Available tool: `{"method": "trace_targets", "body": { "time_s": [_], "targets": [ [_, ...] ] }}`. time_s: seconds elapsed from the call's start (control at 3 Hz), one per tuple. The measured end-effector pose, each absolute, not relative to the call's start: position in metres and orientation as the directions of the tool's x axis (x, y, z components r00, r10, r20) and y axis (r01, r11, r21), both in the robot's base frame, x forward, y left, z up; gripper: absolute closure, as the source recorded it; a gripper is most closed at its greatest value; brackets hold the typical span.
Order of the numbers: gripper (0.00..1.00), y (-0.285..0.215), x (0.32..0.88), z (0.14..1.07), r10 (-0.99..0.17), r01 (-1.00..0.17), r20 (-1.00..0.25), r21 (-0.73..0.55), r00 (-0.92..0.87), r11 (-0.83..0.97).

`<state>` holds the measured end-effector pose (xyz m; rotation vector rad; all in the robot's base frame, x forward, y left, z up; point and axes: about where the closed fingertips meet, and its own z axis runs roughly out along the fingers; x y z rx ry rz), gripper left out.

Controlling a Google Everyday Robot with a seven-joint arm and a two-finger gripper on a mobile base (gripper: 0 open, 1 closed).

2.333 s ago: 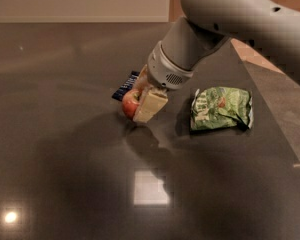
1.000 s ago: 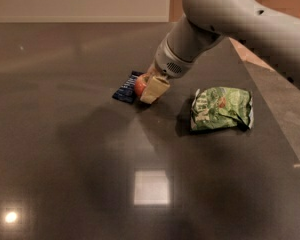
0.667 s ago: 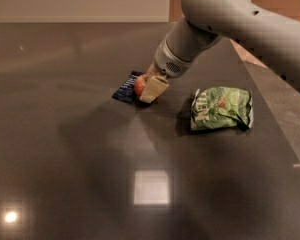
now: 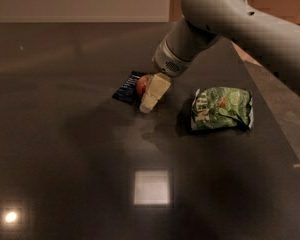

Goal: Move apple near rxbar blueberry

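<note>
Dark worktop (image 4: 65,134): the end effector (image 4: 148,96) grips the apple (image 4: 141,85), held touching the rxbar blueberry (image 4: 126,88). If released carelessly, the round apple may roll away from the rxbar blueberry.

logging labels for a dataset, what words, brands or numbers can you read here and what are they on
Nothing can be quoted.
Bar: faint white print, too blurred to read.
Green bag: pale lettering, too blurred to read.
Apple: no text.
End effector, down at the apple beside the bar: no marking visible.
Table: no text, only light reflections.
</note>
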<state>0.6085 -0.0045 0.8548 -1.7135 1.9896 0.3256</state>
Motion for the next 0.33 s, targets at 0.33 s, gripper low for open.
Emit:
{"method": "trace_targets", "body": {
  "time_s": [0.33],
  "targets": [
    [0.00,-0.0044,0.6084,0.8548,-0.857,-0.974,-0.507,-0.134,-0.091,0.183]
  ]
}}
